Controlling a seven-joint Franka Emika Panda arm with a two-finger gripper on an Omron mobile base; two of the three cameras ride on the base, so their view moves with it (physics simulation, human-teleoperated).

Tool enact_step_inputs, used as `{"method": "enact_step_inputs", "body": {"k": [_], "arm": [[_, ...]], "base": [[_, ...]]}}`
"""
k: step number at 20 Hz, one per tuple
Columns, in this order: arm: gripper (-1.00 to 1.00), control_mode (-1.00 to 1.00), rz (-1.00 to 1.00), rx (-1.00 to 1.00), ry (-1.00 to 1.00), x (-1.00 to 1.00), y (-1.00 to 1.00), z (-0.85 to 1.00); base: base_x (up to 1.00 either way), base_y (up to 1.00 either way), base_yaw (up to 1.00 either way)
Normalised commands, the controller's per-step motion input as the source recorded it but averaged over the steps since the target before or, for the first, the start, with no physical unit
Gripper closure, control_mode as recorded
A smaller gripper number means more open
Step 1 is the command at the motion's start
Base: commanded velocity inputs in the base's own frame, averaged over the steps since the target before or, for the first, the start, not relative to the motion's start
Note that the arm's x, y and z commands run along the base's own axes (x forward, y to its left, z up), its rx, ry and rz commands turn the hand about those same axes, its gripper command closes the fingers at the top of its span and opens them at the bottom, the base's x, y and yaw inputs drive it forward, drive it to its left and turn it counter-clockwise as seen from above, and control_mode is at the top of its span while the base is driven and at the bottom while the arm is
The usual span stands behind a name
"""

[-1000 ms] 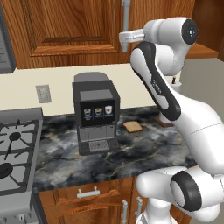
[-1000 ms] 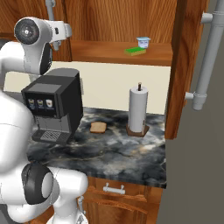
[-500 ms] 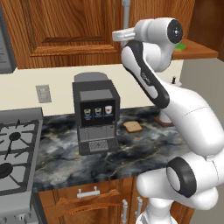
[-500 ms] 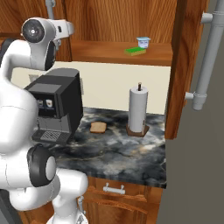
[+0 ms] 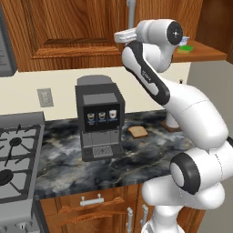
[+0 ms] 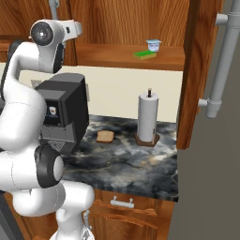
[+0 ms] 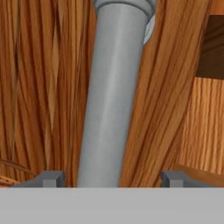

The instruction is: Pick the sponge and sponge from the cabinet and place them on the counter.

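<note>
A small flat rectangular sponge, bright green on top [image 6: 145, 55], lies on the wooden shelf [image 6: 126, 57] inside the reddish-brown wooden wall cabinet [image 6: 140, 21], just beside a small white-and-blue cup [image 6: 153, 45] that stands behind it toward the open side; in the left base view the same green sponge [image 5: 185, 49] shows past the arm's upper joint, with the cup mostly hidden. This green patch is one sponge. The white arm reaches up to the closed cabinet door, and its claw [image 7: 111, 177] faces a long vertical silver bar handle [image 7: 111, 96], which stands between the two dark finger tips [image 7: 52, 178]. The tips sit wide apart on either side of the bar, and a gap shows on each side, so the claw is open around the handle and has hold of nothing. Below, the dark grey-black marbled stone tabletop [image 6: 136, 164] carries a black coffee machine [image 5: 98, 119] with three small pictured buttons, a tan slice of bread [image 6: 105, 136] lying flat near it, and a white paper-towel roll [image 6: 147, 116] upright on a brown base. A grey stove top with black burners [image 5: 13, 159] adjoins the tabletop on the left, and a pale wall socket [image 5: 44, 97] sits on the cream wall above it. The opened cabinet door [image 6: 199, 70] hangs at the right with its own silver handle [image 6: 220, 56].
</note>
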Motion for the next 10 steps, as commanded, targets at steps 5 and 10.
{"method": "enact_step_inputs", "body": {"k": [5, 10], "arm": [[1.00, -1.00, 0.00, -0.08, 0.00, 0.30, 0.02, -0.02], [1.00, -1.00, 0.00, -0.05, 0.00, 0.14, 0.01, 0.00]], "base": [[0.00, 0.00, 0.00], [0.00, 0.00, 0.00]]}}
